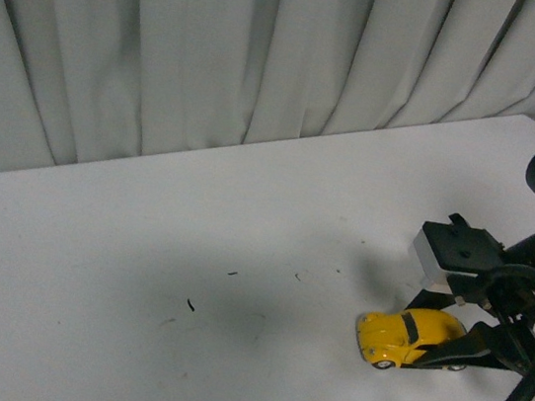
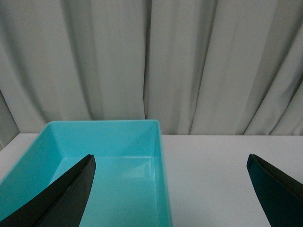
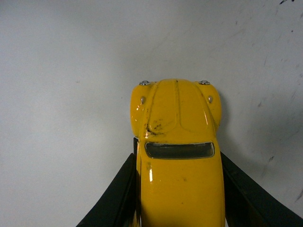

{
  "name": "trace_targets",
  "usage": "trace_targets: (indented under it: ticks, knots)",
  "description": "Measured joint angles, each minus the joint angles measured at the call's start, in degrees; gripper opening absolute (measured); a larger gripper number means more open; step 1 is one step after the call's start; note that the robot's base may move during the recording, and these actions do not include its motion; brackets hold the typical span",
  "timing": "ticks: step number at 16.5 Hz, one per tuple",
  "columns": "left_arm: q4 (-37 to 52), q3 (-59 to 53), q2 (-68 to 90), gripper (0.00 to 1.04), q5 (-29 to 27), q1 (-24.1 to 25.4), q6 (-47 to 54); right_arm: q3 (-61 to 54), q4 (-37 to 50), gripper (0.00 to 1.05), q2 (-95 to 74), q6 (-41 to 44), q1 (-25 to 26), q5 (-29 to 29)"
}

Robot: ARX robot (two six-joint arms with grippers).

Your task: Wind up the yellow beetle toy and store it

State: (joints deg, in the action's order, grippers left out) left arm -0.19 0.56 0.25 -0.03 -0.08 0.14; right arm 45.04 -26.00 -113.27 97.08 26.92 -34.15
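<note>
The yellow beetle toy [image 1: 390, 333] is sitting on the desk [image 1: 191, 250] at the robot's right, with the right hand [image 1: 425, 344] clamping its flanks from behind. Winding is probably calling for wheels pressed down and a straight drag backward. The left hand [image 2: 170, 161] is hanging spread apart over a teal bin [image 2: 104, 132]; nothing is blocking the path.

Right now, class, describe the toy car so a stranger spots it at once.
Find the white table by the grey curtain, then its near right side. There the right tool grips the yellow beetle toy: the only bright yellow, rounded thing, with dark windows.
</note>
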Motion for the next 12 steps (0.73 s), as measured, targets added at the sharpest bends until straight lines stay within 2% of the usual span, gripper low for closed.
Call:
trace_targets:
  ticks: [5,11,12]
  knots:
    - [0.0,0.0,0.0,0.98,0.0,0.0,0.0,-5.2,1.2,0.42,3.1,0.0,4.6,0.8]
    - [0.0,0.0,0.0,0.98,0.0,0.0,0.0,-6.4,2.6,0.42,3.7,-0.4,5.3,0.9]
    - [0.0,0.0,0.0,0.98,0.0,0.0,0.0,-6.4,2.8,0.53,3.8,-1.2,4.5,1.3]
